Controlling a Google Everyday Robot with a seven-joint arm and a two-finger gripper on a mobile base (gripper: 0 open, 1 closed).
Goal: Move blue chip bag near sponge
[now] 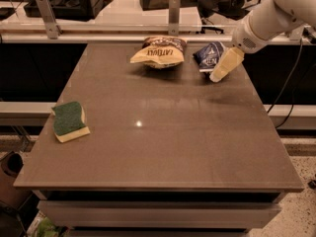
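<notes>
The blue chip bag (209, 55) lies crumpled at the far right of the brown table (163, 132). My gripper (220, 71) hangs from the white arm coming in from the upper right. It sits just in front of and to the right of the bag, partly over its right edge. The sponge (69, 121), green on top with a pale yellow base, lies near the table's left edge, far from the bag.
A yellow-and-brown chip bag (159, 53) lies at the far middle of the table, left of the blue bag. A rail with metal posts (174, 14) runs behind the table. Floor drops off past the table's right and front edges.
</notes>
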